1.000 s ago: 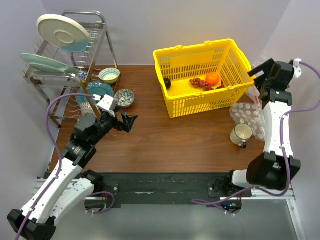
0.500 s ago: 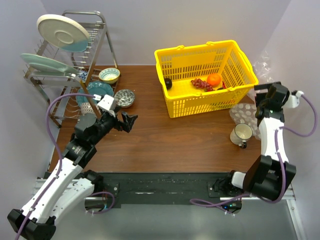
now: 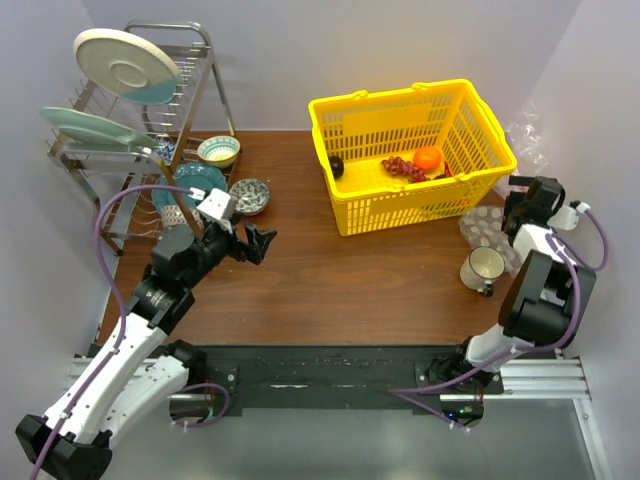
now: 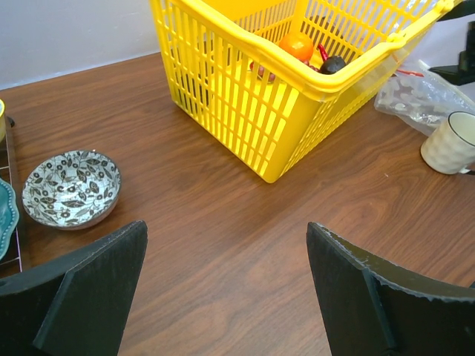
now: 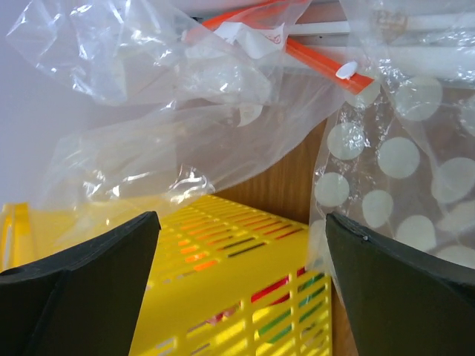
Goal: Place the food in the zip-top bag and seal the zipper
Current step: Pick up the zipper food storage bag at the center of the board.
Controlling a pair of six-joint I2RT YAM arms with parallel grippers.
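The bag looks like thin, limp, slippery film. It lies crumpled at the desk's far right, beside the basket. Its stiffer zipper seems the surest place to pinch. The right tool faces it, spread wide and empty; the left tool hangs released at left.

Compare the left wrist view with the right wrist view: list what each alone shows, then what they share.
Only the left wrist view: the patterned bowl, the mug, and the orange inside the yellow basket. Only the right wrist view: the zip-top bag's white label and the zipper's white slider. Both: the yellow basket, bare wooden table, the zip-top bag as crumpled clear film with its zipper, the dimpled clear packaging, and an open pincer, the left pincer in one, the right pincer in the other.
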